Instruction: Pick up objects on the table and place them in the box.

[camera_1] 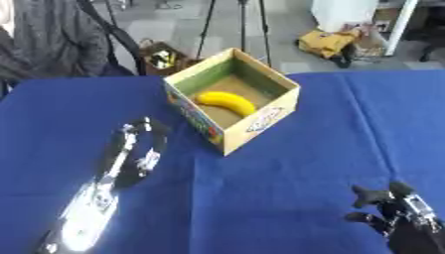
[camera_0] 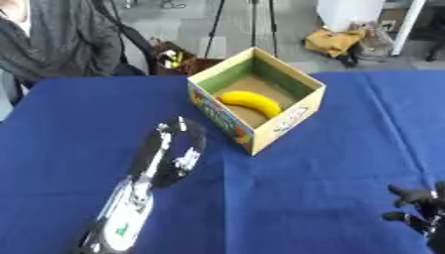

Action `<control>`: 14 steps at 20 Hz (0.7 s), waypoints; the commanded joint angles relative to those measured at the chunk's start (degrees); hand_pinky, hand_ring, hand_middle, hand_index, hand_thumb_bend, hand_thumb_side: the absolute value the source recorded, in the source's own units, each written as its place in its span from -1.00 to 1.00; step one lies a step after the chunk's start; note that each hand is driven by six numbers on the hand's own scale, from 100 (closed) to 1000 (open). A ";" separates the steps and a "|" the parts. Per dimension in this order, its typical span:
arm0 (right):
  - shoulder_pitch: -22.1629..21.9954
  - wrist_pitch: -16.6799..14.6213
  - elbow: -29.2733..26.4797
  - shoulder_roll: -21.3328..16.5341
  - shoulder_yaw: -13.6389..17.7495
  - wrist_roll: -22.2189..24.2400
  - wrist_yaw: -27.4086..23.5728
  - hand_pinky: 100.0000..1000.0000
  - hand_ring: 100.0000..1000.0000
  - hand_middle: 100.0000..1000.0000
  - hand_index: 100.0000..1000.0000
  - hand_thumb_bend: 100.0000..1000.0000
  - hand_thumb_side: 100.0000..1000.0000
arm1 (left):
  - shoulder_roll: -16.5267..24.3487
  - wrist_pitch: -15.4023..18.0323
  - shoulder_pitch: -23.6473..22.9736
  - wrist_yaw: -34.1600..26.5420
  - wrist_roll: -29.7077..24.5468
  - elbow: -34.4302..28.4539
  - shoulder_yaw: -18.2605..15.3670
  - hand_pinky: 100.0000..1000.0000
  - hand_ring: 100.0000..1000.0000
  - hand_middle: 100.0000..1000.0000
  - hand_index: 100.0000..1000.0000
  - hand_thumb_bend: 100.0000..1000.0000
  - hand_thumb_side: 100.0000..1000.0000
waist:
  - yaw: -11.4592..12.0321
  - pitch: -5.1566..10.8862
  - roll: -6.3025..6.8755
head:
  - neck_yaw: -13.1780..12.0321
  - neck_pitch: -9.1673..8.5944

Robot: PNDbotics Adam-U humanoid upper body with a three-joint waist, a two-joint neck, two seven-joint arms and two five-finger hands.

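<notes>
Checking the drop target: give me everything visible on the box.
The box is open-topped cardboard, square, with plain brown inside, green upper inner walls and colourful printed outer sides. It sits upright on the blue tablecloth, one corner turned toward the robot. A yellow banana lies on its floor. Neither hand touches it.

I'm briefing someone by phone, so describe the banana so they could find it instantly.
On the blue table, look toward the far middle for the open cardboard box with green inner walls. The banana lies on its floor, the only yellow curved thing inside.
</notes>
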State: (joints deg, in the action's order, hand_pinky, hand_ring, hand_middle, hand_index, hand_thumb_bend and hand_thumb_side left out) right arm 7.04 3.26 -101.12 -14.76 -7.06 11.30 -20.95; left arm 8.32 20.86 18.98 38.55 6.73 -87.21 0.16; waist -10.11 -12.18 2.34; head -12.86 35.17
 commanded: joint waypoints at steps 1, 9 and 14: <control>0.30 -0.24 -1.04 -0.48 0.36 -0.11 -0.46 0.23 0.92 -0.03 0.17 -1.00 0.79 | -0.15 -2.77 -0.35 -2.91 -2.26 -3.94 0.05 0.27 0.11 0.04 0.30 -0.59 1.00 | 0.12 0.92 -0.13 | -0.32 0.74; 0.32 -0.31 -0.93 -0.35 0.38 -0.44 -0.43 0.23 0.92 -0.03 0.17 -1.00 0.90 | -0.09 -9.17 -1.69 -10.01 -7.34 -9.42 -0.09 0.26 0.09 0.02 0.27 -0.58 1.00 | 0.18 0.73 -0.10 | -0.45 0.68; 0.24 -0.39 -0.97 -0.39 0.44 -0.57 -0.40 0.23 0.92 -0.03 0.17 -1.00 0.90 | 0.47 -11.24 -2.12 -14.73 -9.53 -11.25 -0.68 0.26 0.10 0.02 0.27 -0.59 1.00 | 0.26 0.72 -0.14 | -0.48 0.68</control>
State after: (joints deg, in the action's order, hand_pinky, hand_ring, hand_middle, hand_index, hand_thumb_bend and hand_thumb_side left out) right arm 7.04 2.95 -101.12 -14.76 -7.05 10.96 -21.05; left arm 8.00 10.15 16.54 25.09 -2.34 -96.72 0.05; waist -9.88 -12.19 2.36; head -13.13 35.69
